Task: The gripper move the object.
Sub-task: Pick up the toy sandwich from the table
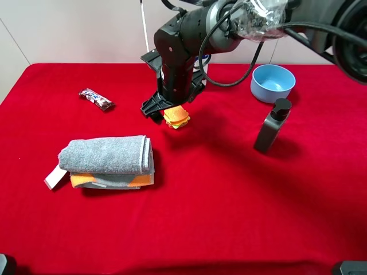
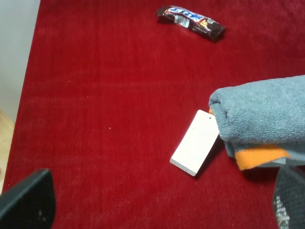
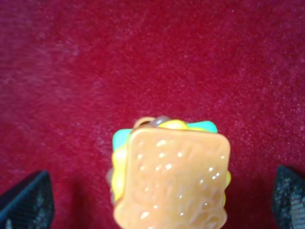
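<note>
The toy sandwich [image 1: 176, 118], orange-yellow slices with green and red layers, lies on the red cloth just behind the middle. The right wrist view shows it close up [image 3: 171, 181]. My right gripper [image 1: 171, 109] reaches across the middle and hangs right over the sandwich. Its jaws are open, and its fingertips [image 3: 26, 200] stand wide apart on either side of the sandwich without touching it. My left gripper [image 2: 162, 205] is open and empty, high over the cloth near the towel's white tag [image 2: 195, 142]. It does not show in the exterior view.
A folded grey towel [image 1: 106, 156] over an orange layer lies front left. A wrapped candy bar [image 1: 96, 99] lies back left. A blue bowl [image 1: 272, 83] and a dark bottle [image 1: 272, 126] stand to the right. The red table [image 1: 229, 217] ends at a pale wall.
</note>
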Action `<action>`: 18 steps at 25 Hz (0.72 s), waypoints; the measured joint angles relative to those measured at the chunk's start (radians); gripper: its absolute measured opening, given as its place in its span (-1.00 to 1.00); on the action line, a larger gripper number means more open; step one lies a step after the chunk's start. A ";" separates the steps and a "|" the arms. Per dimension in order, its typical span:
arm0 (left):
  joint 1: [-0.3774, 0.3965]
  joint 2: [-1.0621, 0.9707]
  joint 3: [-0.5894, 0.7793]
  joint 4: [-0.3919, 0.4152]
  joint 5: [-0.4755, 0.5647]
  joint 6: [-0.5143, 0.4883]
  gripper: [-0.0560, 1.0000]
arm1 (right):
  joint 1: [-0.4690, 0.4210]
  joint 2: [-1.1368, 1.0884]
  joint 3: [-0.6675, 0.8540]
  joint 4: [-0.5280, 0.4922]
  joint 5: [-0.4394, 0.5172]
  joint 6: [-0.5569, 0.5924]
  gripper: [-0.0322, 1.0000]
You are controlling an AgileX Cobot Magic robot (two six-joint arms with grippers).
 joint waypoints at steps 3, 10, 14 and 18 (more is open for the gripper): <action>0.000 0.000 0.000 0.000 0.000 0.000 0.80 | -0.015 0.013 -0.001 0.000 -0.012 0.000 0.41; 0.000 0.000 0.000 0.000 0.000 0.000 0.80 | -0.038 0.034 -0.001 0.001 -0.029 0.000 0.41; 0.000 0.000 0.000 0.000 0.000 0.000 0.80 | -0.044 0.046 -0.001 0.001 -0.044 0.000 0.41; 0.000 0.000 0.000 0.000 0.000 0.000 0.80 | -0.048 0.048 -0.001 0.004 -0.053 0.000 0.41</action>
